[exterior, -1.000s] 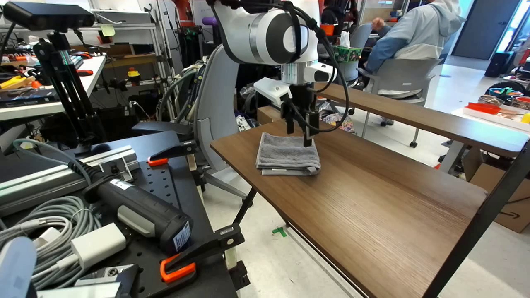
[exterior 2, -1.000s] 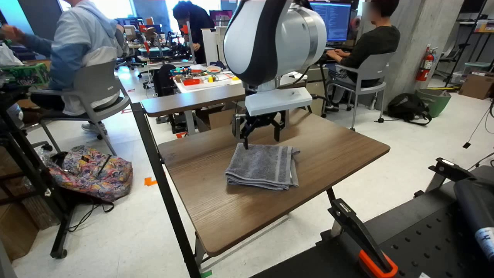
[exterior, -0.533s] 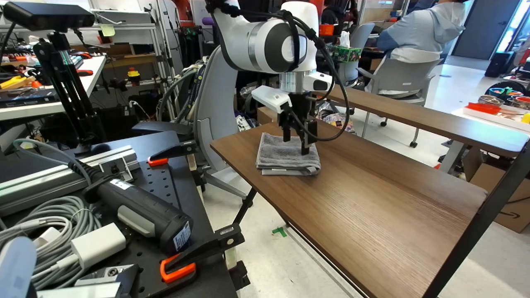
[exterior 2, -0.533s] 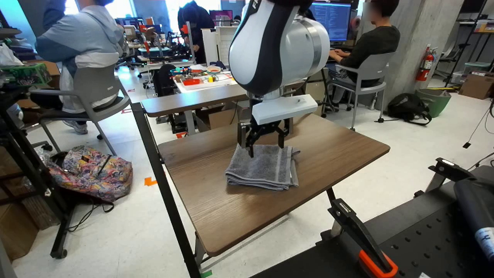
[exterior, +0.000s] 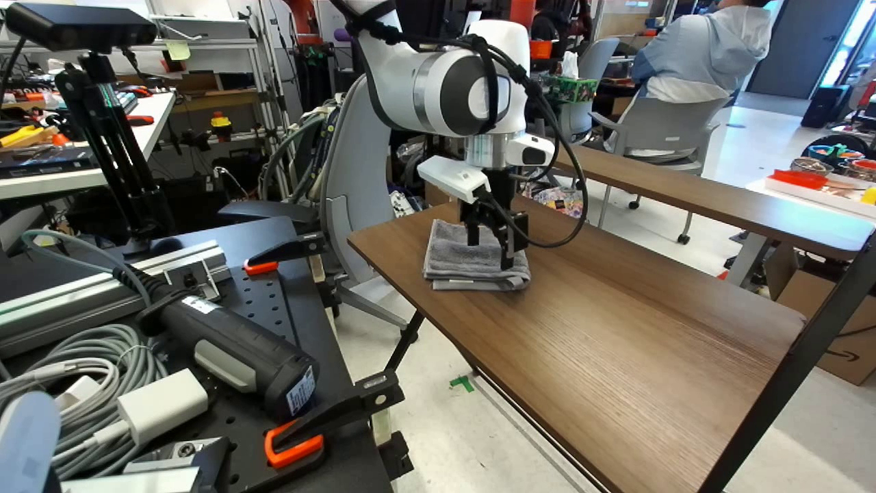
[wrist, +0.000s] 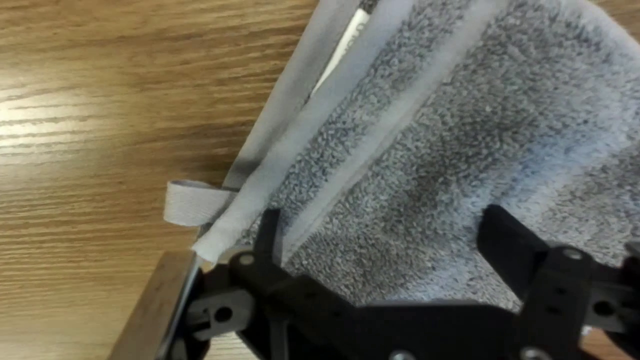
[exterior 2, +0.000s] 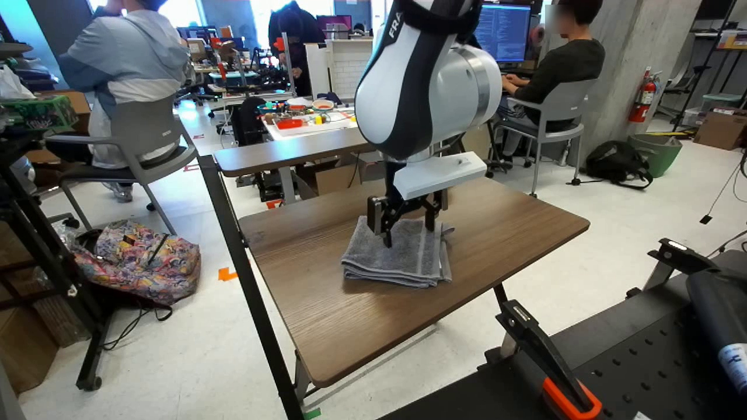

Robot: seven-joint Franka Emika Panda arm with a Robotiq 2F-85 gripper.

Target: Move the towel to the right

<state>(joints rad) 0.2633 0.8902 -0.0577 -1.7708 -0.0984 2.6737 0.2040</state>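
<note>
Descending since the earlier frame, the claw (exterior 2: 409,237) is hanging over the towel (exterior 2: 385,267), its fingers (wrist: 512,245) standing well apart; whether they are touching it is staying unclear. The towel is lying folded on the surface (exterior 2: 318,326), near an edge.

This is a robotics lab. A Franka arm (exterior 2: 402,93), coiled cables (exterior: 128,348) and a perforated benchtop (exterior 2: 621,364) (with orange-and-black clamps (exterior: 335,415)) show it.

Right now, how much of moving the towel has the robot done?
Done: the gripper is over the towel. In hand, it seems: the grip; the gripper is open and holds nothing yet. Left: closing on the towel, which lies folded on the table, taking it right and letting go.
</note>
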